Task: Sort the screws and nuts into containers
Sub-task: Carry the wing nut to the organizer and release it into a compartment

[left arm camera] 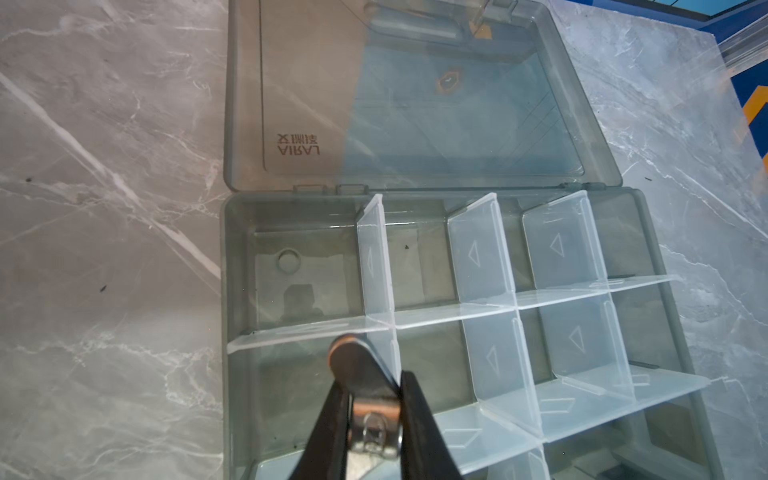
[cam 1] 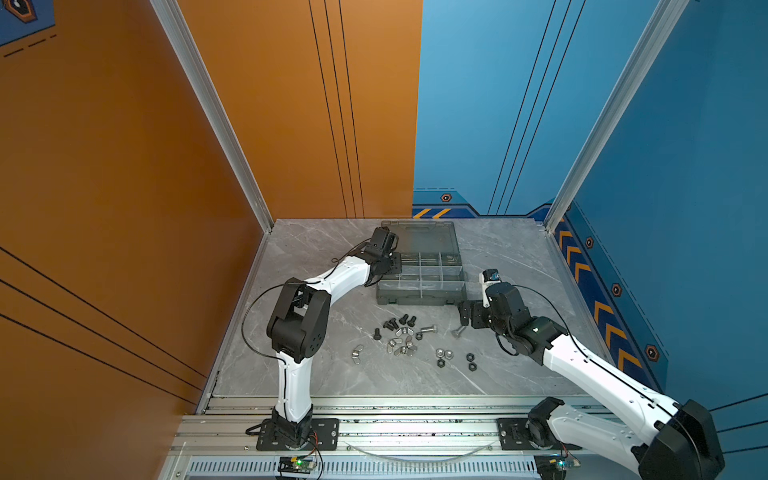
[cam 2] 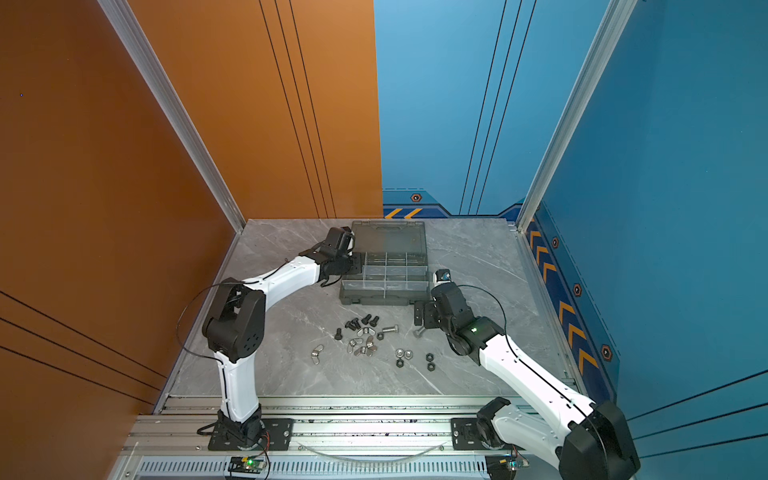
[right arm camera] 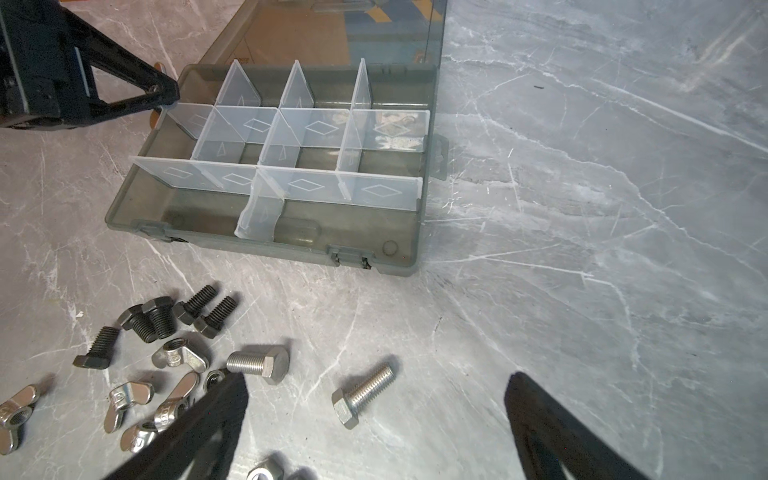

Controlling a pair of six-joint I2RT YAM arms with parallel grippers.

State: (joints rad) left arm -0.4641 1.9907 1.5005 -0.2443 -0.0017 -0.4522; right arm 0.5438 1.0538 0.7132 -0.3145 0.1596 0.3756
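My left gripper [left arm camera: 374,386] is shut on a silver wing nut [left arm camera: 365,395], held above the left side of the dark grey case [left arm camera: 226,291] and its containers [left arm camera: 486,257]. In both top views this gripper [cam 1: 390,266] hangs at the case's left edge [cam 1: 419,297]. My right gripper [right arm camera: 376,380] stands open well above the table, a silver hex bolt [right arm camera: 361,397] lying between its fingers. Black screws [cam 1: 399,322], a second silver bolt [cam 1: 428,329], wing nuts [cam 1: 401,347] and hex nuts [cam 1: 444,353] lie loose in front of the case.
The case's smoky lid [cam 1: 419,237] lies open flat behind it, towards the back wall. One wing nut [cam 1: 357,353] sits apart at the left of the pile, and black hex nuts [cam 1: 470,357] lie at its right. Side walls border the marble table [cam 1: 519,257].
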